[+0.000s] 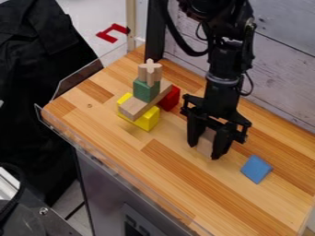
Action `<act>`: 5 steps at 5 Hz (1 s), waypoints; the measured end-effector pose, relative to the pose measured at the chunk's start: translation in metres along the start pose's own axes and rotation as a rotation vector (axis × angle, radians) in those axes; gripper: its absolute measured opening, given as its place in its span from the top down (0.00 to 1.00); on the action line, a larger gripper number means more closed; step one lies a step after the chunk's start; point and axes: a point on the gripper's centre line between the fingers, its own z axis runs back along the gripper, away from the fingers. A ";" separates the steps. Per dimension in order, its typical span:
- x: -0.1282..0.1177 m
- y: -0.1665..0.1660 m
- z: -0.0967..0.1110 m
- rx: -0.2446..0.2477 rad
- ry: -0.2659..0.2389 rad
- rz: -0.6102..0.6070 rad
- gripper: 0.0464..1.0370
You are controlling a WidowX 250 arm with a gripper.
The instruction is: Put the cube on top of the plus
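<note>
Camera view: under the end effector, the wooden cube sits between fingers that look closed against opposite sides, presumably leaving its underside free to land. Off to one side of the end effector, past the red block, the plus tops the green block, its cross-shaped face apparently toward the camera. That raised perch likely calls for a high lift and a level, gentle release.

A green block sits on a plank, a blue block well apart.
</note>
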 end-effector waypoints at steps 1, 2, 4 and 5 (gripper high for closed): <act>-0.007 0.002 0.010 0.026 -0.024 0.033 0.46; -0.021 0.007 0.062 0.125 -0.115 0.125 0.46; -0.041 0.029 0.114 0.127 -0.170 0.180 0.46; -0.047 0.046 0.115 0.097 -0.168 0.203 0.46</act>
